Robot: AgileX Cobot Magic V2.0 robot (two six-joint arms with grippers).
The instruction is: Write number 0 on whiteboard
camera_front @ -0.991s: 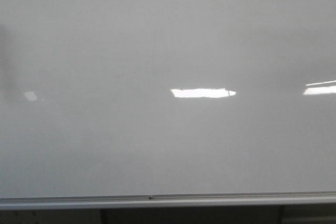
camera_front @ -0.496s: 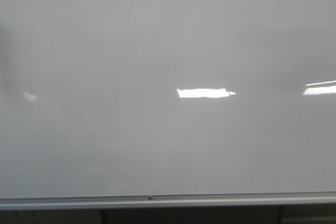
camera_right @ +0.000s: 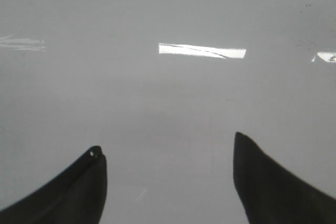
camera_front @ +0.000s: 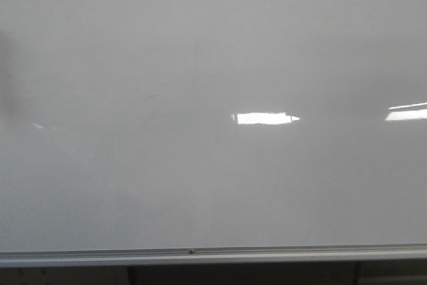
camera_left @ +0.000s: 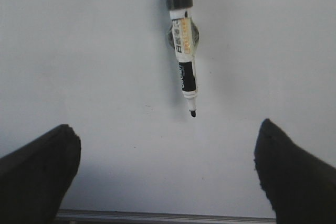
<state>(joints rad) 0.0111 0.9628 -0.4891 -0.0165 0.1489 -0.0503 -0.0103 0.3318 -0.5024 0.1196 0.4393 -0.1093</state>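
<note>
The left claw (camera_left: 165, 177) stands wide, its two dark fingers (camera_left: 37, 174) far apart and holding nothing, facing the whiteboard (camera_left: 79, 51). Between and beyond them a marker (camera_left: 182, 51) sits against the board on a small round mount, uncapped, black tip pointing toward the silver rail (camera_left: 157, 216) at the board's lower edge. The right claw (camera_right: 168, 182) is likewise spread wide and empty before the same glossy surface, where a bright light reflection (camera_right: 202, 51) shows. In the front view the whiteboard (camera_front: 200, 185) bears only faint smudges; no drawn 0 can be made out on it.
</note>
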